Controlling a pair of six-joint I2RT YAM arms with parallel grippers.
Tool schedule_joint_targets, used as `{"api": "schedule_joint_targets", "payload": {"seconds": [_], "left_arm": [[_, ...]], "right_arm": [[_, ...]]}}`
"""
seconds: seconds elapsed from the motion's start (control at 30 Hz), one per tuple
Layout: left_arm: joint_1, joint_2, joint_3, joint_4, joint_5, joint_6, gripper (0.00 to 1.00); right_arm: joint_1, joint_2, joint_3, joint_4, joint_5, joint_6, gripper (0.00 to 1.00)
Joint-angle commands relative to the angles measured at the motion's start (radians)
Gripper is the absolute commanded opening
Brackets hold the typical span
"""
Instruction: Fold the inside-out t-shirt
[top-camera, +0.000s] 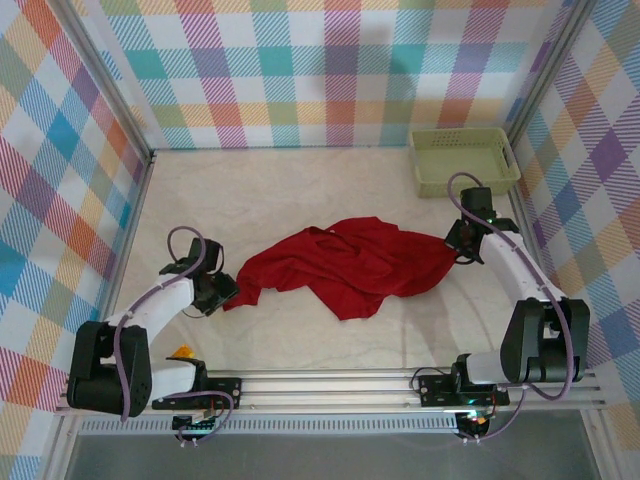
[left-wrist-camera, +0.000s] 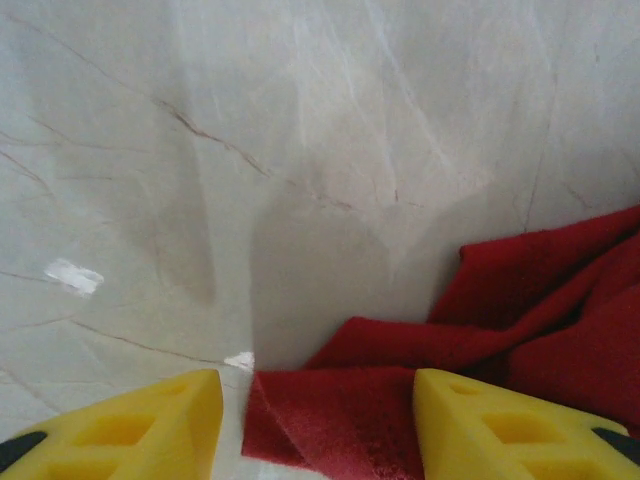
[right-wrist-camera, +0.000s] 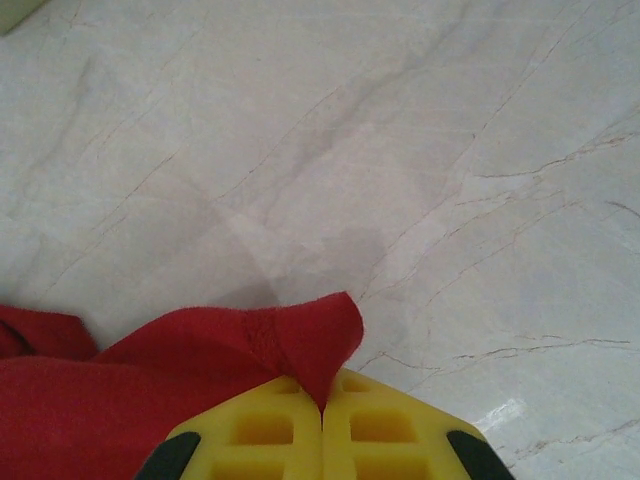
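The inside-out t-shirt (top-camera: 350, 262) is a deep-red crumpled heap in the middle of the table, stretched left to right. My left gripper (top-camera: 225, 292) is at its left tip. In the left wrist view the gripper (left-wrist-camera: 318, 425) stands open, and a folded corner of the shirt (left-wrist-camera: 340, 420) lies flat between the yellow fingers (left-wrist-camera: 150, 425). The cloth touches the right finger and stands apart from the left one. My right gripper (top-camera: 458, 243) is at the shirt's right end. In the right wrist view the gripper (right-wrist-camera: 322, 400) is shut on a hemmed corner of the shirt (right-wrist-camera: 310, 335).
A pale green plastic basket (top-camera: 463, 160) stands at the back right corner. The pale marbled table (top-camera: 300, 190) is walled by checked panels on three sides. An aluminium rail (top-camera: 340, 385) with the arm bases runs along the near edge.
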Motion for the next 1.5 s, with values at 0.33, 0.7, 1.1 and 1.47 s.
{"api": "schedule_joint_targets", "payload": {"seconds": [0.33, 0.7, 1.1, 1.47], "left_arm": [[0.003, 0.101, 0.025, 0.081, 0.038, 0.014, 0.21], [0.025, -0.062, 0.480, -0.121, -0.358, 0.113, 0.00], [0.034, -0.291, 0.899, -0.031, -0.594, 0.194, 0.00], [0.035, -0.467, 1.049, 0.034, -0.590, 0.283, 0.00]], "right_arm": [[-0.004, -0.007, -0.005, -0.005, -0.023, -0.011, 0.00], [-0.019, -0.176, 0.276, -0.078, -0.074, -0.021, 0.00], [-0.046, -0.356, 0.705, -0.068, -0.145, -0.122, 0.00], [-0.044, -0.484, 0.862, 0.041, -0.256, -0.146, 0.00]]}}
